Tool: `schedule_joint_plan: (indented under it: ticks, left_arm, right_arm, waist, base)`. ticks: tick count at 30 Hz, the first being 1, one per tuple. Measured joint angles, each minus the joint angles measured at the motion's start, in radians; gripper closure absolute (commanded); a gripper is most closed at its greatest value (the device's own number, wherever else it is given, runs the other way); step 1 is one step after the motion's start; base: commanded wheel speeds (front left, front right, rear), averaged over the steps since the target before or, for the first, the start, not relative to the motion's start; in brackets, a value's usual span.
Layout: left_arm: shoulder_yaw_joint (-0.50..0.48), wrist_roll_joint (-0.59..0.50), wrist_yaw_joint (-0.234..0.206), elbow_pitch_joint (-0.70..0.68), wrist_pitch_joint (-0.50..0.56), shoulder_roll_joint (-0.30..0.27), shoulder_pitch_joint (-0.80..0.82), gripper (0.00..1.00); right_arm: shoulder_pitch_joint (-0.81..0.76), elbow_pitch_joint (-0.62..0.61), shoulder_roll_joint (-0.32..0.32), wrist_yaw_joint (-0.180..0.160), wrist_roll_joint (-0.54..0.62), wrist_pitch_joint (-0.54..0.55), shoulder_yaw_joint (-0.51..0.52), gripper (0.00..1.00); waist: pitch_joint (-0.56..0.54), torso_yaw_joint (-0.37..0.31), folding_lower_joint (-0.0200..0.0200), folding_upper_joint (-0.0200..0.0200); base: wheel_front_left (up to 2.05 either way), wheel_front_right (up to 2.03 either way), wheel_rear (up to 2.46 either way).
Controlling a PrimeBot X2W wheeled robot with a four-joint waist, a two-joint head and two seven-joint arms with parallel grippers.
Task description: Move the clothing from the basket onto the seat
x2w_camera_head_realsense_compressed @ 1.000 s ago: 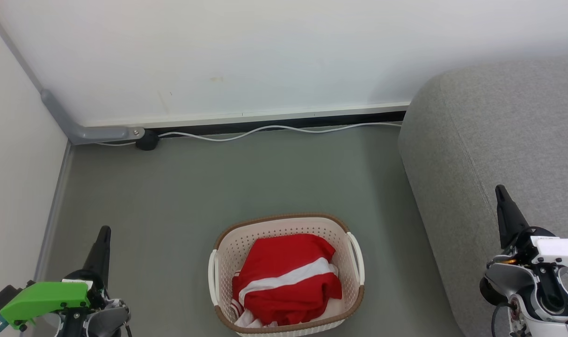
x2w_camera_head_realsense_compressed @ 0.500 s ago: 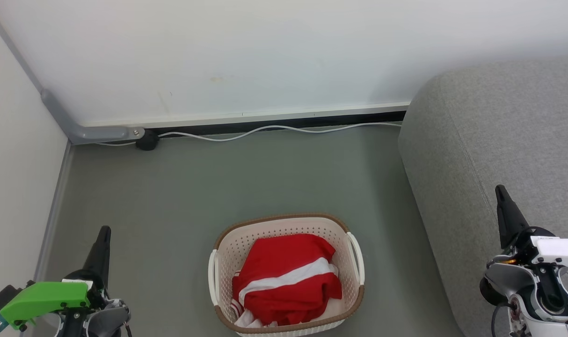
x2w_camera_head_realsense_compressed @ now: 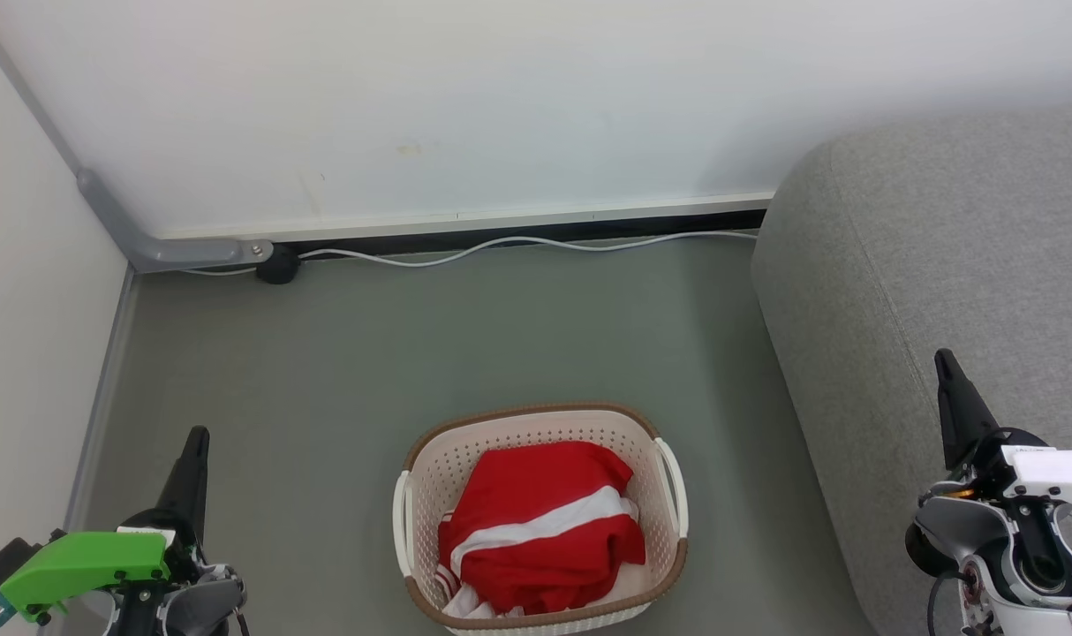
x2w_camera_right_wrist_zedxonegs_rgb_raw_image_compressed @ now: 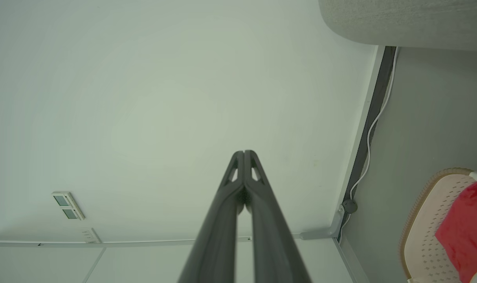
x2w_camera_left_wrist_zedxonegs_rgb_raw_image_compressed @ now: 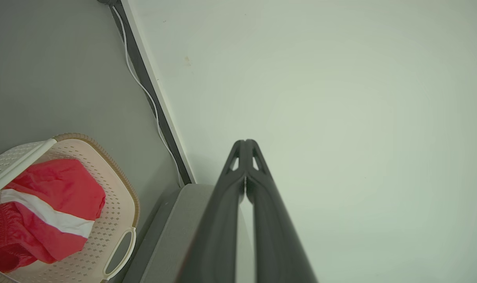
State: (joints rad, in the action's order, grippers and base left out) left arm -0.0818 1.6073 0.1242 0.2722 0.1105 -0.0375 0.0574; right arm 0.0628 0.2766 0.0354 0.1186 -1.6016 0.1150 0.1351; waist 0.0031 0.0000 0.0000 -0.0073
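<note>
A cream perforated basket [x2w_camera_head_realsense_compressed: 430, 468] with a brown rim stands on the grey floor at the bottom centre of the head view. Inside lies red clothing [x2w_camera_head_realsense_compressed: 540, 521] with a white stripe. The grey fabric seat [x2w_camera_head_realsense_compressed: 942, 247] fills the right side. My left gripper [x2w_camera_head_realsense_compressed: 198, 435] is shut and empty at the lower left, well left of the basket. Shut and empty too, my right gripper [x2w_camera_head_realsense_compressed: 943, 356] hangs over the seat's side at the lower right. The left wrist view shows the basket [x2w_camera_left_wrist_zedxonegs_rgb_raw_image_compressed: 116, 188] and clothing [x2w_camera_left_wrist_zedxonegs_rgb_raw_image_compressed: 46, 208]; the right wrist view shows the basket [x2w_camera_right_wrist_zedxonegs_rgb_raw_image_compressed: 423, 220] and clothing [x2w_camera_right_wrist_zedxonegs_rgb_raw_image_compressed: 464, 232].
A white wall runs along the back with a dark skirting gap and a white cable [x2w_camera_head_realsense_compressed: 518, 243] on the floor. A grey conduit [x2w_camera_head_realsense_compressed: 147, 247] bends into the left corner beside a black plug [x2w_camera_head_realsense_compressed: 278, 263]. Bare grey floor [x2w_camera_head_realsense_compressed: 465, 336] lies between wall and basket.
</note>
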Motion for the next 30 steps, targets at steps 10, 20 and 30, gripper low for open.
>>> schedule_joint_plan:
  ticks: [10, 20, 30]
  left_arm:
    - [0.007, 0.000, -0.001, 0.028, -0.002, 0.014, -0.032, 0.00]
    - [0.021, -0.010, -0.001, 0.012, -0.034, 0.014, -0.033, 0.00]
    - [0.054, -0.114, -0.001, 0.004, -0.072, -0.011, -0.048, 0.00]
  right_arm:
    - [-0.033, 0.028, -0.014, -0.005, 0.000, -0.001, -0.008, 0.00]
    - [-0.033, 0.018, -0.010, -0.005, 0.042, -0.027, -0.043, 0.00]
    - [-0.031, 0.010, 0.035, -0.006, 0.203, -0.072, -0.115, 0.00]
  waist:
    - [0.000, 0.000, 0.0000, 0.0000]
    - [0.000, 0.002, 0.0000, 0.0000]
    - [0.000, 0.005, 0.0000, 0.0000]
  base:
    - [0.00, 0.00, 0.00]
    - [0.00, 0.00, 0.00]
    - [0.00, 0.00, 0.00]
